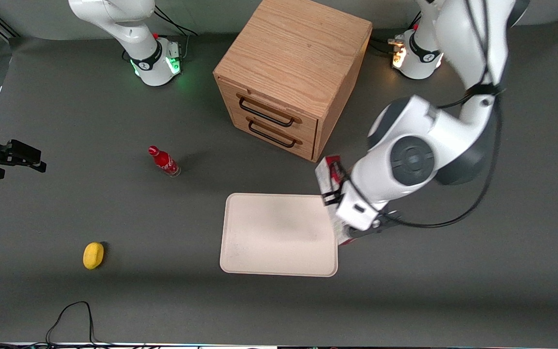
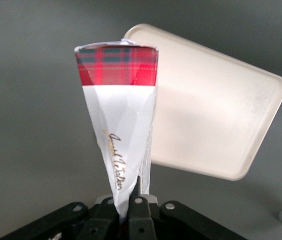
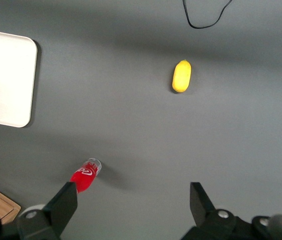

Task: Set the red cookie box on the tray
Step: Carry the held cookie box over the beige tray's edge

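My left gripper (image 2: 130, 196) is shut on the red cookie box (image 2: 118, 110), pinching the long carton near its middle. The carton's white face with gold script and its red tartan end point away from the wrist. In the front view the red cookie box (image 1: 328, 175) hangs in the air beside the tray (image 1: 274, 232), along the tray's edge toward the working arm's end. The wrist covers most of the carton and the gripper (image 1: 344, 218). The cream tray (image 2: 216, 110) lies flat on the grey table with nothing on it.
A wooden two-drawer cabinet (image 1: 288, 72) stands farther from the front camera than the tray. A small red cola bottle (image 1: 164, 161) and a yellow lemon-like object (image 1: 93, 255) lie toward the parked arm's end. A black cable (image 1: 70, 315) loops near the table's front edge.
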Robot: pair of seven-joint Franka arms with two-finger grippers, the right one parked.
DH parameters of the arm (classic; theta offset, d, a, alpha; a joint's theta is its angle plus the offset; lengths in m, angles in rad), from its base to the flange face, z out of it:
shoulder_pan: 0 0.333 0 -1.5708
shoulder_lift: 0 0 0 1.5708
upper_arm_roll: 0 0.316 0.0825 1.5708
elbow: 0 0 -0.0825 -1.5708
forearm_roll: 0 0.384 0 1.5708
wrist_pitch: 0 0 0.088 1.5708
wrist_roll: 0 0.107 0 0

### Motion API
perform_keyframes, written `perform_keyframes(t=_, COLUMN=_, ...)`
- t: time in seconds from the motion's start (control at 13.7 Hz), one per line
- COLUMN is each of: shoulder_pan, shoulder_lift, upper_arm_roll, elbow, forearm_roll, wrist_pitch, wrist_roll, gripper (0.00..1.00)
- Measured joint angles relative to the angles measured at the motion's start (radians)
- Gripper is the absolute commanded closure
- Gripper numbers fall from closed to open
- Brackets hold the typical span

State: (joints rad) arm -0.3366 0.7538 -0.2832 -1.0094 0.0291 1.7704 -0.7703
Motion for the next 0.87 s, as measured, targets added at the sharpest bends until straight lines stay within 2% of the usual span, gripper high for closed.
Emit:
perform_keyframes(t=0.29, shoulder_pan=-0.031, shoulder_lift=0.143, upper_arm_roll=0.019, elbow=0.014, forearm_roll=0.069, wrist_pitch=0.129, wrist_roll=0.120, gripper=1.00)
perform_keyframes(t=0.87, shoulder_pan=-0.046, shoulder_lift=0.240, upper_arm_roll=0.069, elbow=0.026, forearm_roll=0.075, wrist_pitch=0.170, wrist_roll=0.188, gripper=1.00)
